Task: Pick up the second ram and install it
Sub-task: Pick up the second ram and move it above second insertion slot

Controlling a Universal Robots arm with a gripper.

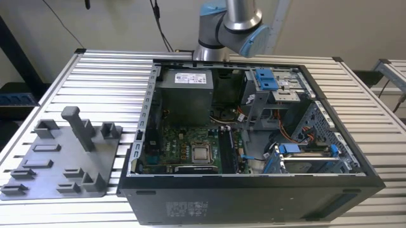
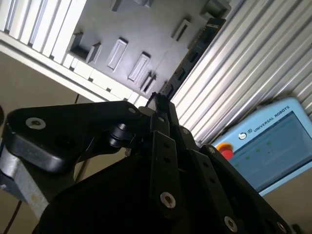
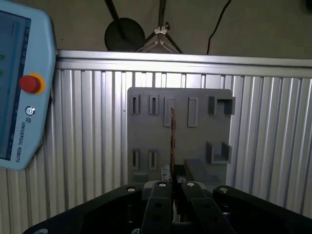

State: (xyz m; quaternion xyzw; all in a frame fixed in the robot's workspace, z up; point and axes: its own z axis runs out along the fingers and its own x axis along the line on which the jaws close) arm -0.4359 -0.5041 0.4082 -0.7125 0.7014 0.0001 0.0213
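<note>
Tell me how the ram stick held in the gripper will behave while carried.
The second ram is probably stiff: it juts straight from the gripper with no sag in both wrist views. Seen edge-on in the first wrist view it is very thin, so likely light. Held at one end only, it may pivot or slip if bumped.

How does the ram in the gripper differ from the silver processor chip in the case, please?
The second ram is long, narrow and dark; the processor chip is square and silver. The ram is clamped in the gripper, clear of the gray tray; the chip lies flat on the motherboard inside the case. Both are flat parts.
</note>
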